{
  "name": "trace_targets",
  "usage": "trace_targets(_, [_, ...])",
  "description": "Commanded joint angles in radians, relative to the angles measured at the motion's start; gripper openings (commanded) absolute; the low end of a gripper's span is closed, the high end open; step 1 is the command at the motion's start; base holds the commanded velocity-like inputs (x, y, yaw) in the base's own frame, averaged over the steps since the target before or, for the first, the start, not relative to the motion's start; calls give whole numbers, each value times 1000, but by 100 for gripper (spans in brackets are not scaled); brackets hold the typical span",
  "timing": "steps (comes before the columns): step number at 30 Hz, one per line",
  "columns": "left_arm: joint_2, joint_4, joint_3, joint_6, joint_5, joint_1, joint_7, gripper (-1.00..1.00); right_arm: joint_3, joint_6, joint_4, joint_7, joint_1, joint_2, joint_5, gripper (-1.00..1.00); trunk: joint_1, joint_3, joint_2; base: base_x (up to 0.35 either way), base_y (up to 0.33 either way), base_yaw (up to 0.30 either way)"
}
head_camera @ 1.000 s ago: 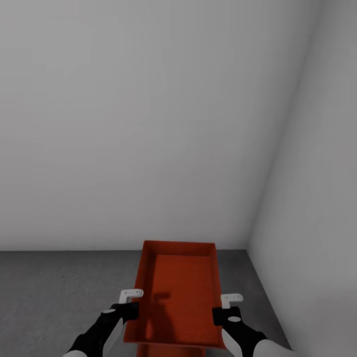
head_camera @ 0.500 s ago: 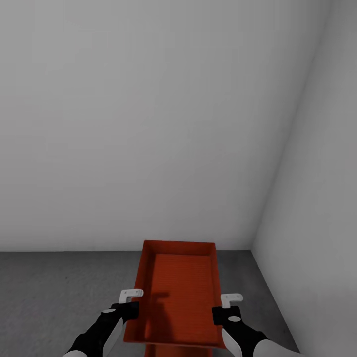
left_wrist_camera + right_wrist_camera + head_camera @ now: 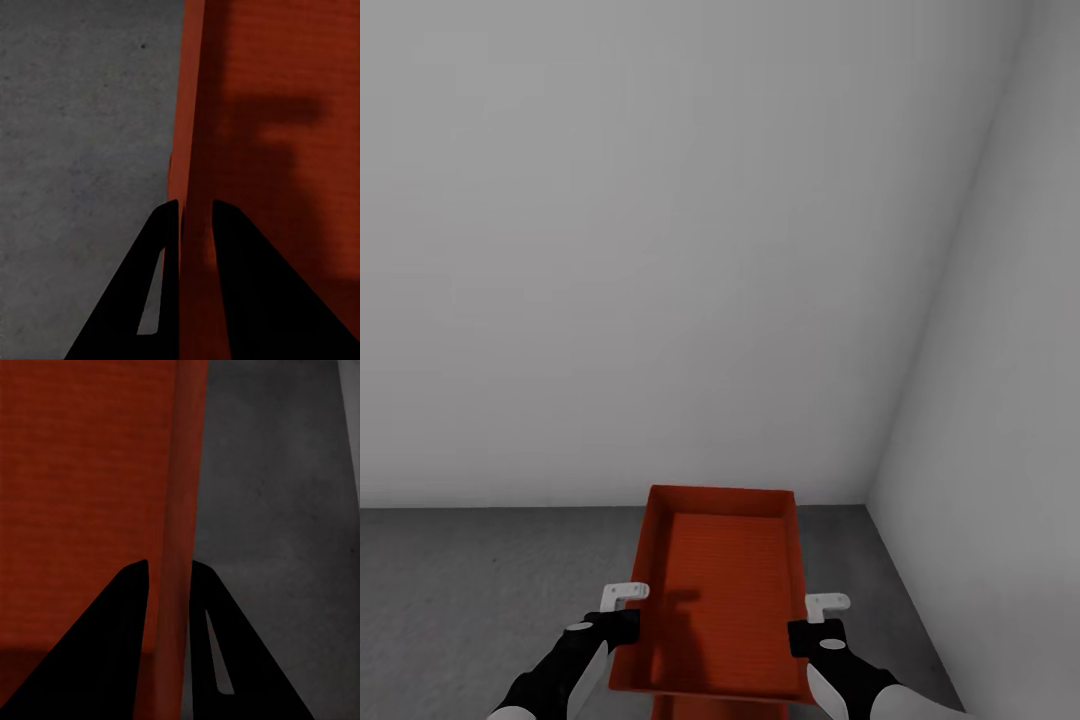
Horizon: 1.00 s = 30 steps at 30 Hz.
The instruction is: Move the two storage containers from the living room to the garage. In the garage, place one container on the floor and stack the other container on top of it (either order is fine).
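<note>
One orange-red storage container (image 3: 725, 580) hangs level above the dark grey floor (image 3: 460, 580), near a corner of the garage. My left gripper (image 3: 628, 612) is shut on its left wall and my right gripper (image 3: 815, 615) is shut on its right wall. In the left wrist view the black fingers (image 3: 161, 247) pinch the thin wall of the container (image 3: 262, 112) from both sides. The right wrist view shows my right gripper (image 3: 170, 570) clamped the same way on the container (image 3: 82, 472). A darker red strip (image 3: 720, 708) shows under its near edge; I cannot tell what it is.
A plain grey-white back wall (image 3: 660, 250) meets a side wall (image 3: 1010, 400) just beyond and to the right of the container. Speckled concrete floor (image 3: 75, 112) stretches to the left, with a narrower strip of floor (image 3: 277, 510) on the right.
The view has shifted slightly, so the wall corner sits a little further right in the picture. The container and both grippers keep the same hold and place.
</note>
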Motion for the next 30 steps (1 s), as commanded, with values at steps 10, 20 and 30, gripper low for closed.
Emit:
trace_targets(10, [1, -5, -12, 7, -3, 0, 10, -100, 12, -6, 36, -5, -1, -4, -22, -100, 1, -2, -2, 0, 0, 0])
trace_targets(20, [1, -5, -12, 7, -3, 0, 10, -100, 12, -7, 36, -5, -1, -4, -22, -100, 1, -2, -2, 0, 0, 0])
trace_targets(30, [4, -5, 7, 3, 2, 0, 0, -100, -5, 0, -2, -13, -1, -1, 12, -100, 1, -2, -2, 0, 0, 0])
